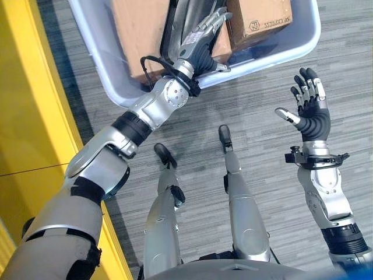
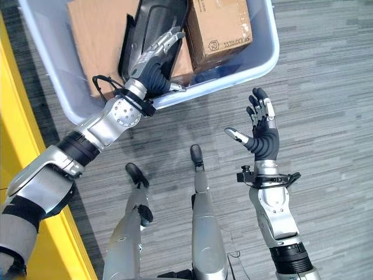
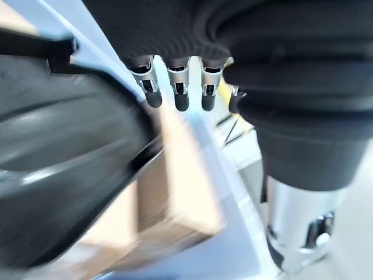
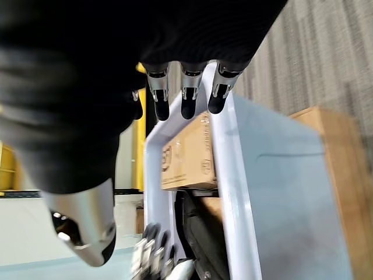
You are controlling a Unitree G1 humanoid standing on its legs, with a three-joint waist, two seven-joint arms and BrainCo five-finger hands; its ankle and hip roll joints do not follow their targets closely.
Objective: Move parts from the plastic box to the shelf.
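We see bright, even light in both eye views, falling from above. The grey floor [image 1: 262,99] is uniformly lit, and the yellow surface [image 1: 35,116] along the left edge glows without glare. The rim of the plastic box [image 1: 303,41] looks pale and a little washed out. The black part [image 2: 154,23] inside it carries a soft sheen.

In the left wrist view the fingers [image 3: 181,96] of the left hand [image 1: 201,38] are fairly crisp at the top. Below them the part and a cardboard box [image 3: 175,192] smear into blur, and the box wall burns near white.

In the right wrist view the fingers [image 4: 187,105] of the right hand [image 1: 312,111] are clear, and its dark cover in the upper left reads almost featureless black.
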